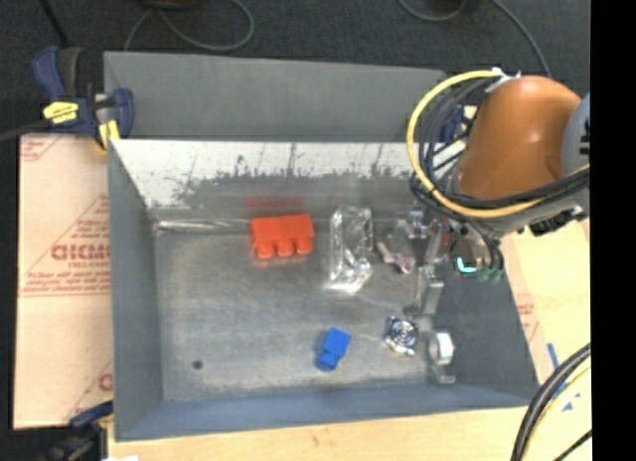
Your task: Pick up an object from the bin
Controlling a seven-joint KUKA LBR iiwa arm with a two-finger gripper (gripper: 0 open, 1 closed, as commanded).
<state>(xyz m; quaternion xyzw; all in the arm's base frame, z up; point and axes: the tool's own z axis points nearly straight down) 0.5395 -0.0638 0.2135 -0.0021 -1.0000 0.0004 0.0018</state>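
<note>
My gripper reaches down into the right part of the bin, under the arm's orange cover. Close to its lower end, near the front right, lies a small shiny silver thing, and beside that a small pale grey piece. Whether either one touches the gripper I cannot tell. A crumpled clear plastic piece lies just left of the gripper, with a small pinkish thing between them.
An orange block with three bumps lies toward the back middle of the bin. A small blue block sits near the front wall. The bin's left half has bare floor. The arm and its cables hang over the right wall.
</note>
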